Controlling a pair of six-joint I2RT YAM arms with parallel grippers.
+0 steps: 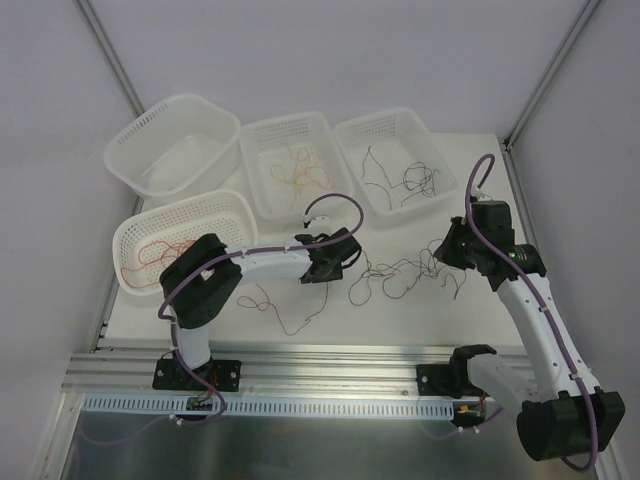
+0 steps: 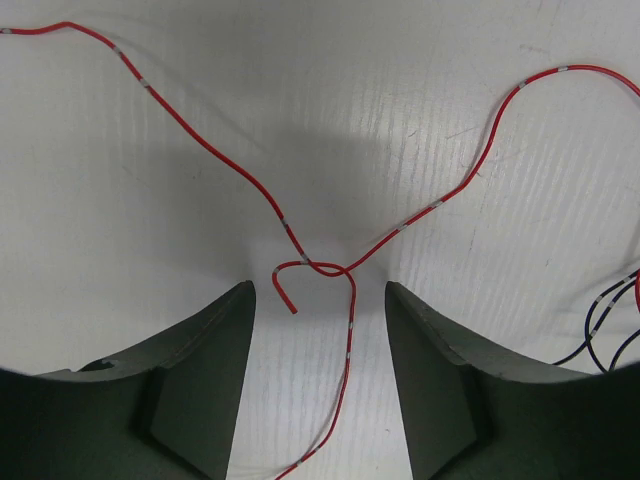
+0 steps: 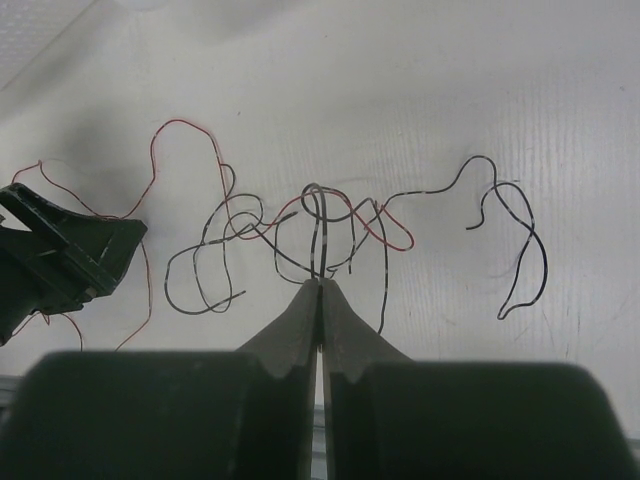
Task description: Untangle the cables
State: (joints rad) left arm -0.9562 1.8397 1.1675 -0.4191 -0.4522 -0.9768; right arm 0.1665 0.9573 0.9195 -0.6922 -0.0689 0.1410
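Note:
The cables lie as a loose tangle of thin black and red wires on the white table between the two arms. My right gripper is shut on black strands of that tangle, which fan out beyond its tips. It shows in the top view at the tangle's right end. My left gripper hangs low over the table with its jaws apart. A single red cable runs between its fingers without touching them, crossing itself just beyond the tips. From above, the left gripper is left of the tangle.
Four white mesh baskets stand at the back and left: an empty one, one with orange wires, one with black wires and a front-left one with red wires. A red wire trails toward the table's front edge.

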